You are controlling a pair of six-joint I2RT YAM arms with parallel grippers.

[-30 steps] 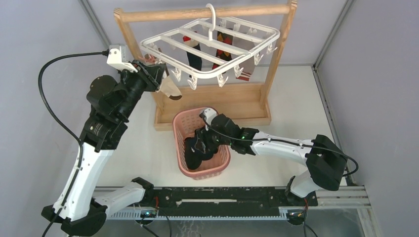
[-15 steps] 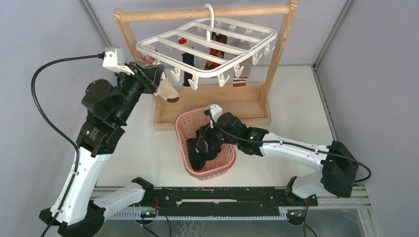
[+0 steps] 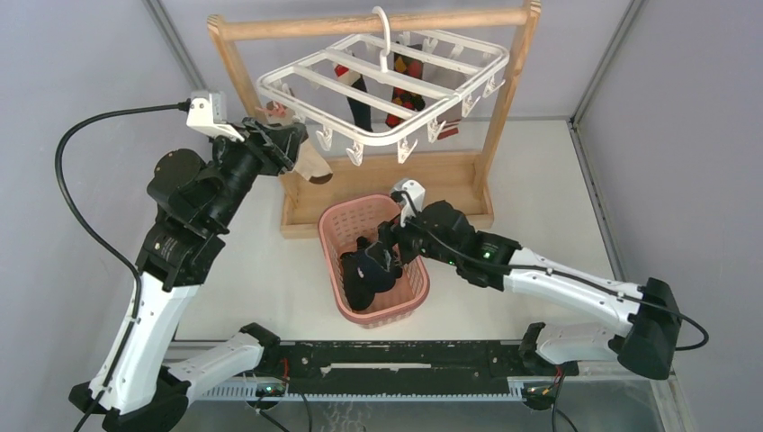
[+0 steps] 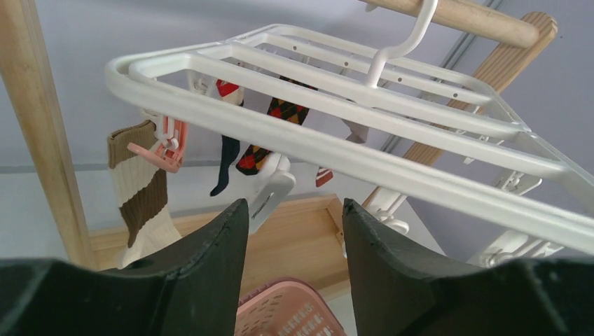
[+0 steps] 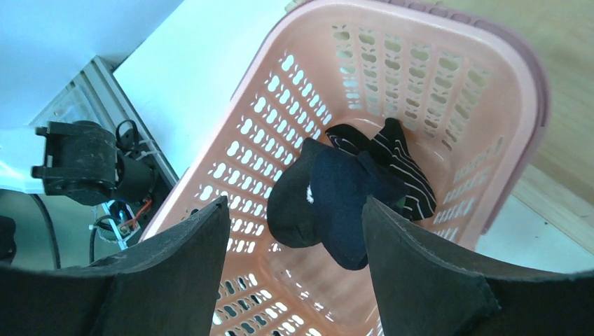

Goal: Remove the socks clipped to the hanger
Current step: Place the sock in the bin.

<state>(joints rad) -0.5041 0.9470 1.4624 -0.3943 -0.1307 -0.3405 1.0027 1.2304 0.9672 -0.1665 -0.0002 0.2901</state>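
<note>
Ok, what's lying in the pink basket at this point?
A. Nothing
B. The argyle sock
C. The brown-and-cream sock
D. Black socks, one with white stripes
D: the right wrist view shows black socks, one of them white-striped, on the floor of the basket, while the brown-and-cream sock and the argyle sock hang under the hanger.

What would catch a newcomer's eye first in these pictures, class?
The white hanger, hooked on the wooden rack at the back, with colourful socks dangling from its clips. In front of it, the pink basket holds dark socks, with the right gripper open above them.
</note>
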